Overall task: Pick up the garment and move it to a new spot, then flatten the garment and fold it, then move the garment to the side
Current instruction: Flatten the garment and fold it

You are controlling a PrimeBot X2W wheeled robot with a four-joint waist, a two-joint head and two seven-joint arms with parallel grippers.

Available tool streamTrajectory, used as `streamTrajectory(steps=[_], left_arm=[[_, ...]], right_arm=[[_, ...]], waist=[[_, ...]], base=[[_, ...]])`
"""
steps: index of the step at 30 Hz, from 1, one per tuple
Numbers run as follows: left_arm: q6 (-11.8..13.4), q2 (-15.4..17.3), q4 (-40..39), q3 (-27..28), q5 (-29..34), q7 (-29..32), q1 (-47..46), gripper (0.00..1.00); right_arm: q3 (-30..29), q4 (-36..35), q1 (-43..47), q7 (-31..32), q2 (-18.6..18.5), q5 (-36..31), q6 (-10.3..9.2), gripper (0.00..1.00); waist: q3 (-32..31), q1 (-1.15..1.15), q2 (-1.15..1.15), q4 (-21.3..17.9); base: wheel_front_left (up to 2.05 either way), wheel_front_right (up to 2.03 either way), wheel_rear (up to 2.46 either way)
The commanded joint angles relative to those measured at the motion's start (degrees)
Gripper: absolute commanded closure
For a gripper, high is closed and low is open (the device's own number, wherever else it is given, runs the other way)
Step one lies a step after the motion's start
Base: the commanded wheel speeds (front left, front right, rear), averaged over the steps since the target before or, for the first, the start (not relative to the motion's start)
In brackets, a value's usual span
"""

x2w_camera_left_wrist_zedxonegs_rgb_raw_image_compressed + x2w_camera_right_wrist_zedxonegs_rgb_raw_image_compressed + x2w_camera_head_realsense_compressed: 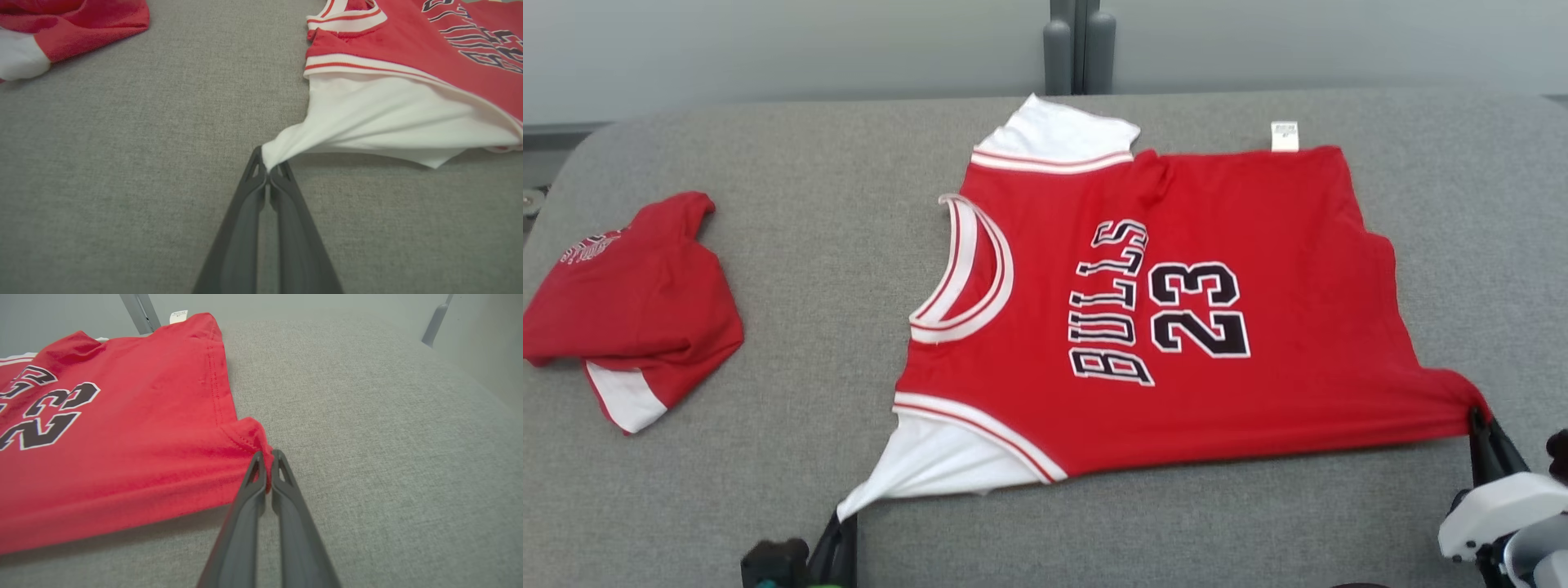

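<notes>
Grey woven cloth covers the counter (792, 163). The red jersey (1282, 220) lies spread on it, right of the middle, with the neck toward the robot's left and the hem toward its right.

The left end effector (267, 169) is pinched narrow on the tip of the near white sleeve (388, 118), drawing it into a point. The right end effector (267, 457) is closed tight on the near hem corner, which bunches between its fingers. The near edge runs taut between the two grips, and a shadow lies under it.

The far edge lies close to the back of the counter, where a white label (1284, 135) pokes out past the far hem corner. Two grey posts (1078, 49) stand just behind.

A second red bundle (637, 310) sits near the left edge, well apart from the jersey, with a broad bare strip between them. Bare cloth also runs along the near side in front of the jersey. To the right of the hem, it runs out to that edge.
</notes>
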Motion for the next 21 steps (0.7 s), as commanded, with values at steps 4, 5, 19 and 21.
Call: streamTrajectory(steps=[4, 5, 19, 21], left_arm=[[-0.6, 0.5, 0.3, 0.0, 0.4, 0.0, 6.8, 1.0], [-0.7, 0.4, 0.3, -0.2, 0.6, 0.0, 7.6, 1.0], [-0.4, 0.4, -2.3, -0.9, -0.3, 0.0, 13.2, 1.0], [-0.7, 0.3, -4.0, -1.1, -0.2, 0.0, 13.1, 1.0]], right_arm=[[-1.0, 0.5, 5.0, -0.2, 1.1, -0.5, -0.47, 1.0], [-0.9, 0.4, 5.9, -0.2, 1.4, -0.6, -0.43, 1.0], [-2.4, -2.9, 13.7, -0.2, 2.8, -1.3, -0.42, 1.0], [-2.1, -3.6, 13.2, -0.2, 2.9, -0.8, -0.42, 1.0]], waist=[[-8.2, 0.01, 0.0, -0.7], [-8.5, 0.01, 0.0, -0.5], [-9.6, 0.01, 0.0, 1.6], [-9.2, 0.01, 0.0, 1.7]], base=[[0.0, 0.0, 0.0], [0.0, 0.0, 0.0], [0.0, 0.0, 0.0], [0.0, 0.0, 0.0]])
